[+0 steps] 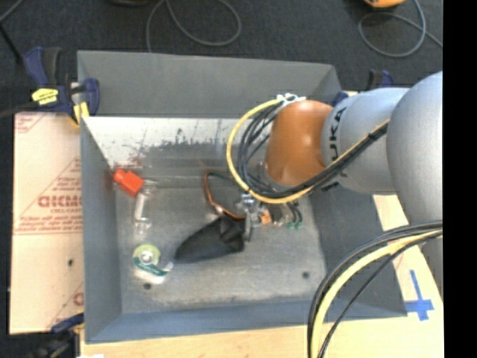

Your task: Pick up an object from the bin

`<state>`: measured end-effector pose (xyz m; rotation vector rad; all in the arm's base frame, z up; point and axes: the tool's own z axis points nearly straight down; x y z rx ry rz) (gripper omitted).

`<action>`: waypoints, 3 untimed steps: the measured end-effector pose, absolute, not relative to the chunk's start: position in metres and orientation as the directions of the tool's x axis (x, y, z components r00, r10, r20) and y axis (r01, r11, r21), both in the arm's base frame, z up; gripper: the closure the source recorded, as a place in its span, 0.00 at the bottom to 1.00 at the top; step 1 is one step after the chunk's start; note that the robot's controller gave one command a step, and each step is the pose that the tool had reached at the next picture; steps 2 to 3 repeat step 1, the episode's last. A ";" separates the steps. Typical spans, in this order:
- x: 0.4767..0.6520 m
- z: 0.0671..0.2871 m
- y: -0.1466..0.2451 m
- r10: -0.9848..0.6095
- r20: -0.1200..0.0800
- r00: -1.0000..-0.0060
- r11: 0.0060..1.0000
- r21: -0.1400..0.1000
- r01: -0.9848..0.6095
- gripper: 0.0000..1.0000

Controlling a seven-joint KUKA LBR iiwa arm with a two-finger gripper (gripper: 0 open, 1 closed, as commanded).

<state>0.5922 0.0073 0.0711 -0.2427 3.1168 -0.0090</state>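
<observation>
The end effector (pixel 248 216) is down in the middle of the bin (pixel 283 274), at the right end of a black floppy cloth (pixel 205 246). I cannot tell if it is squeezing or let go. The cloth is dark and pointed, with a small green and white roll (pixel 149 259) just left of it.

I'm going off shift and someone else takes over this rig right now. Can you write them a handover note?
The hand is low in mid-bin, at the right end of the black cloth; whether it grips cannot be told.
Other things: clear bottle with orange cap at left, small round green-white thing front left.
Done: nothing is lifted yet.
Left: grasp one thing and raise it out of the bin.
</observation>
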 end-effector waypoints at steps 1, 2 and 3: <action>0.618 0.215 0.001 -0.112 -0.020 -0.994 0.994 -0.006 -0.112 1.00; 0.618 0.215 0.001 -0.112 -0.020 -0.994 0.994 -0.006 -0.112 1.00; 0.618 0.215 0.001 -0.112 -0.020 -0.994 0.994 -0.006 -0.112 1.00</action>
